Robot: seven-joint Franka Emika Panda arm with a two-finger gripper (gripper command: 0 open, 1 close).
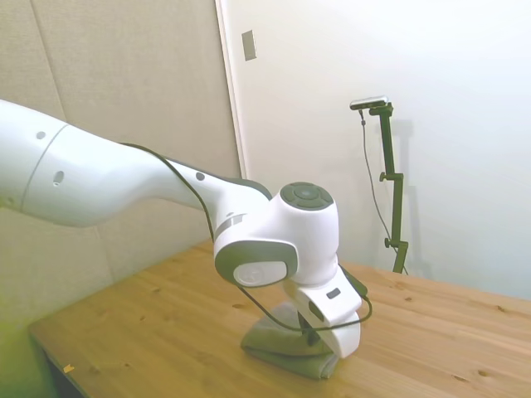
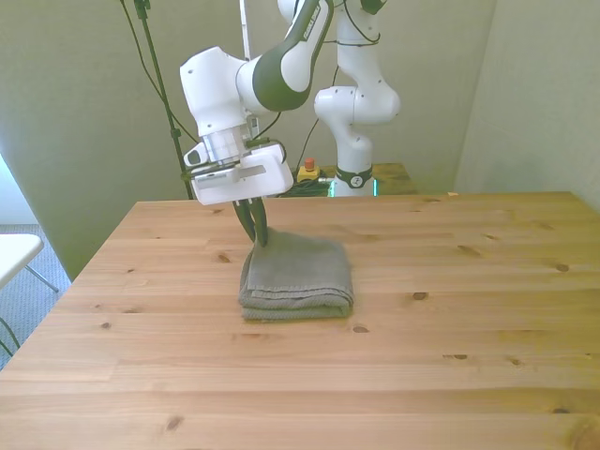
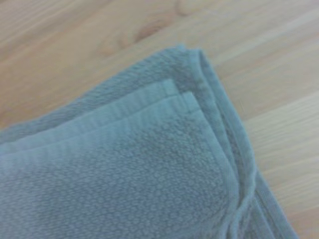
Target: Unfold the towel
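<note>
Grey-taupe terry towel [image 2: 298, 277], which we log as folded in several layers, lying on the wooden table [image 2: 450, 375] with one corner lifted. Its stacked hems meet at one corner in the wrist view. We record the gripper [image 2: 254, 228] pinched shut on the towel's far corner.

Pine tabletop [image 2: 450, 328] under me: knotty planks, pale finish. Beyond its far edge I see a red button on a yellow box [image 2: 307, 170]. Grey wall plate [image 1: 249, 45] beside a door frame.
</note>
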